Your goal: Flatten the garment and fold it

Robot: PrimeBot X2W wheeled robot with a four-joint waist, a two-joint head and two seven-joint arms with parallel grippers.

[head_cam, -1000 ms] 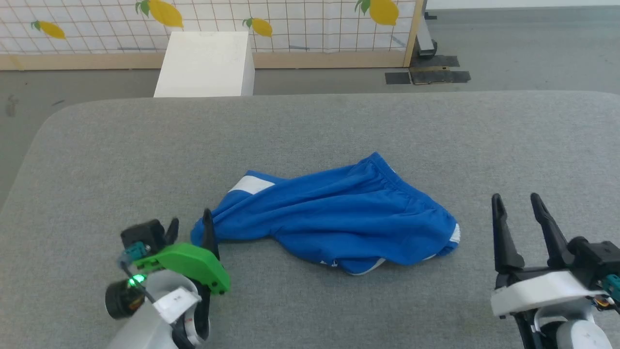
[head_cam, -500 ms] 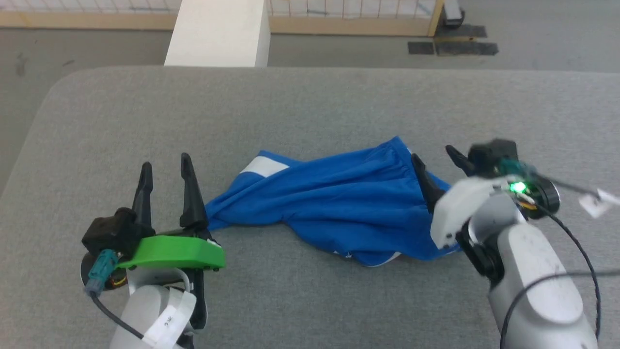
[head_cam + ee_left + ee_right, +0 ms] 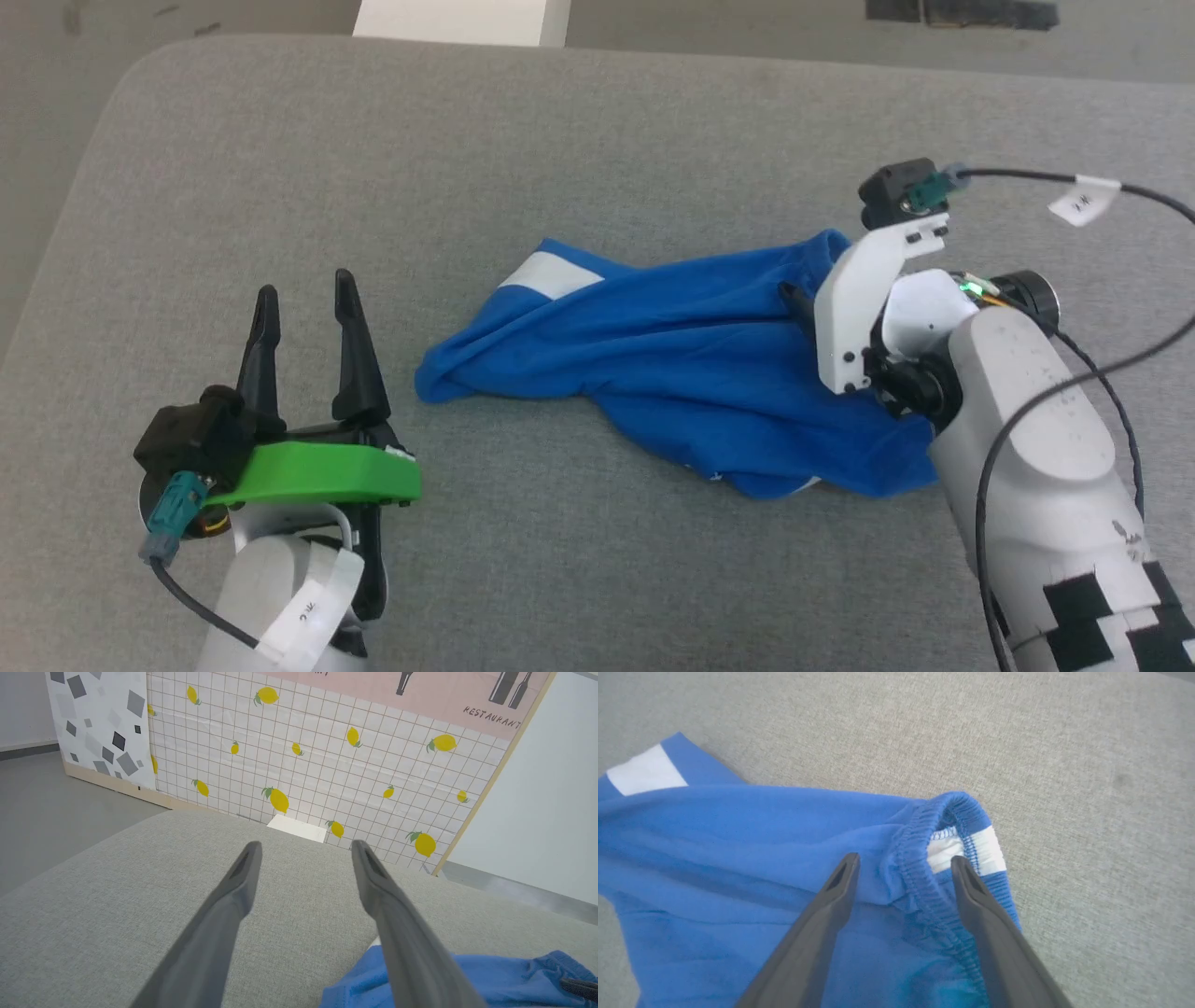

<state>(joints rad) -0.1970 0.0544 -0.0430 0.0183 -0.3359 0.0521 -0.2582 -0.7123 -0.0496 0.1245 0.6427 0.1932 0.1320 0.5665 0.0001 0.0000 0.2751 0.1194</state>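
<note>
Beyond grey table (image 3: 597, 131), white box (image 3: 462, 19), lemon-print wall (image 3: 327, 765), garment (image 3: 653, 355) crumpled centrally

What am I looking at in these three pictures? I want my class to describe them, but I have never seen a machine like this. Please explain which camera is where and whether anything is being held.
This is a two-armed robot, and each arm ends in a gripper with two long dark fingers. The wide picture comes from a camera on its head, looking down at a grey padded surface. On it lies a crumpled pair of blue shorts with white stripes. The other two pictures come from cameras on the wrists, looking along the fingers. The left gripper stands open beside the shorts, apart from them. The right gripper is open too, with one finger on either side of the gathered waistband. Nothing is held yet.
</note>
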